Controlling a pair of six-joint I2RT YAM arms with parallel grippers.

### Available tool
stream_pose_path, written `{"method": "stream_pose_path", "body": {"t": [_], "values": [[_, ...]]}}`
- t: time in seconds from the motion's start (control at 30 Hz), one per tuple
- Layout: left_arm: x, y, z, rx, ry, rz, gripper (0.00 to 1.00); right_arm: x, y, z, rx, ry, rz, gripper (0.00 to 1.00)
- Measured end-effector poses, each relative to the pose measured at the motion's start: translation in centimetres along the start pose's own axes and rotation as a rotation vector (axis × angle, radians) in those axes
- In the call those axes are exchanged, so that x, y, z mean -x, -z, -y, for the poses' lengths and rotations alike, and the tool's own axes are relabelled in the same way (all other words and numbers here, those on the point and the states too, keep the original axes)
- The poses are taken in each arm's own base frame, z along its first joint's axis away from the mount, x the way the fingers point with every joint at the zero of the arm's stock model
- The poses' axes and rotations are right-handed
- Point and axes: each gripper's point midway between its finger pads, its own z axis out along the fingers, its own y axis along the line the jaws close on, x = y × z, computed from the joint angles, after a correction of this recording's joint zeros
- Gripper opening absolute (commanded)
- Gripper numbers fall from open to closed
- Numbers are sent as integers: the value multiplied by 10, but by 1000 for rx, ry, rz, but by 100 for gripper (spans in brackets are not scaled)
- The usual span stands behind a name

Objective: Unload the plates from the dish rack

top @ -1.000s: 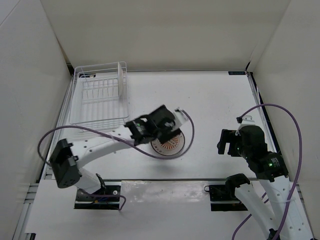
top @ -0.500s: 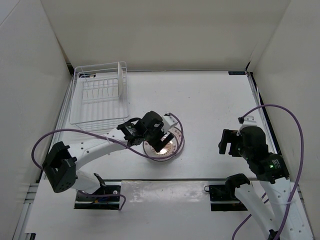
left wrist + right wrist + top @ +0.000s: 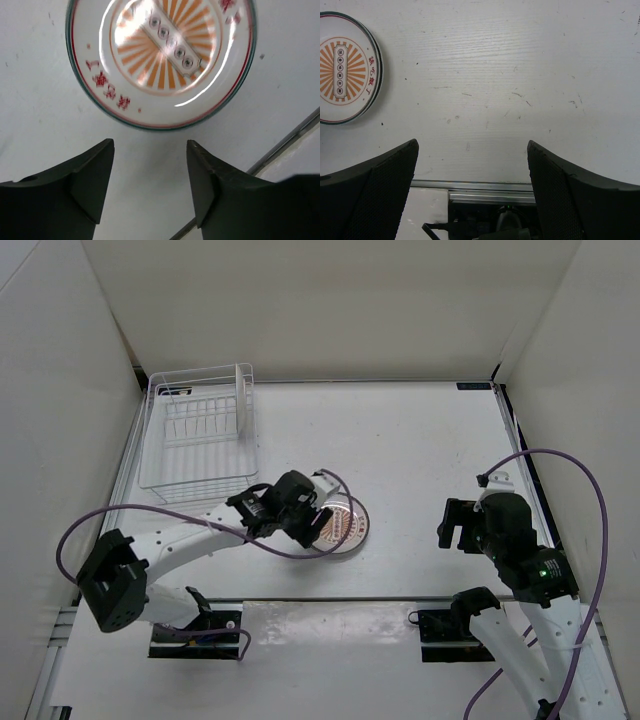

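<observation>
Table point(image 3: 430, 440): white and scuffed, walled in white on three sides. I see a metal rail point(image 3: 485, 184) along its near edge.
Dish rack point(image 3: 244, 405): white wire, in the far-left corner of the table, well apart from the right arm's working end but close to the left wrist. I see upright tines inside it.
Left arm point(image 3: 190, 535): it reaches from its base at the near left towards the middle of the table, with its wrist low over the near part.
Right arm point(image 3: 525, 565): folded up on the right side, its wrist facing the table's middle.
Cables: a purple loop point(image 3: 100, 520) hangs off the left arm, and another point(image 3: 590, 500) arcs over the right arm.
Plate point(image 3: 161, 60): white rim, orange sunburst centre and red characters. It lies flat on the table near the front edge, right of the rack and well clear of it. From above, its left part is hidden under the left wrist. In the right wrist view its right rim point(image 3: 375, 70) shows doubled lines, and I cannot tell whether other plates lie under it.
Left gripper point(image 3: 150, 142): jaws parted to a middling gap with only bare table between them. The tips sit just short of the plate's near rim, not touching it.
Right gripper point(image 3: 472, 145): jaws spread wide with nothing between them, above bare table, and the plate is off at the far left of its view.
</observation>
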Motion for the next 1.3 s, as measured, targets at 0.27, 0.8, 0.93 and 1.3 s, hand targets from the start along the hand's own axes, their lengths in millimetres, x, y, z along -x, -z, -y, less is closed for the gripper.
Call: {"method": "stream_pose_path", "body": {"t": [0.27, 0.8, 0.93, 1.3], "values": [[-42, 4, -19, 24, 189, -28, 63, -4, -1, 0, 3, 3, -1, 90], [-28, 7, -45, 23, 382, 76, 56, -7, -3, -1, 8, 9, -6, 90], [-26, 26, -66, 69, 436, 155, 62, -7, -3, -1, 8, 9, -5, 90], [15, 76, -141, 261, 625, 302, 100, -8, -3, -1, 11, 11, -10, 90]]}}
